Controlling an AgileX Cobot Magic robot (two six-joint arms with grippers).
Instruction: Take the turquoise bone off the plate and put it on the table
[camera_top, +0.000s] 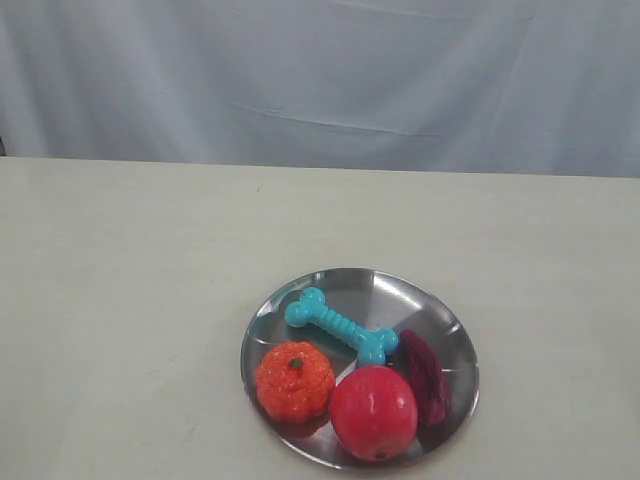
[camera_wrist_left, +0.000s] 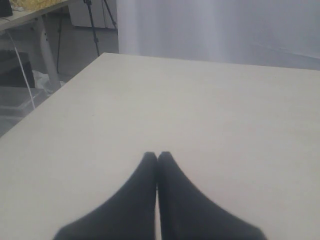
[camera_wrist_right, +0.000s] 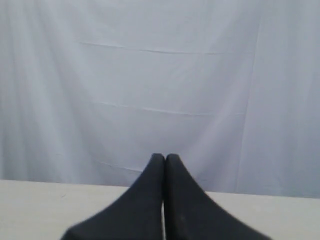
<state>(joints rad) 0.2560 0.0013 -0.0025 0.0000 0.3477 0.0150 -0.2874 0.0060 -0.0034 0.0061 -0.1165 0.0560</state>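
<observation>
Lying slantwise on the plate (camera_top: 392, 290), the turquoise bone (camera_top: 341, 326) runs from the dish's far left toward its near right in the exterior view, its nearer knob just beside a dark red piece (camera_top: 425, 378) and a red apple (camera_top: 373, 411). Neither arm shows there (the plate sits right of centre, so I judge the right arm nearer). The left gripper (camera_wrist_left: 158, 156) is clenched and empty over bare worktop (camera_wrist_left: 210, 110). The right gripper (camera_wrist_right: 165, 157), equally clenched, points level at a pale curtain (camera_wrist_right: 160, 75).
</observation>
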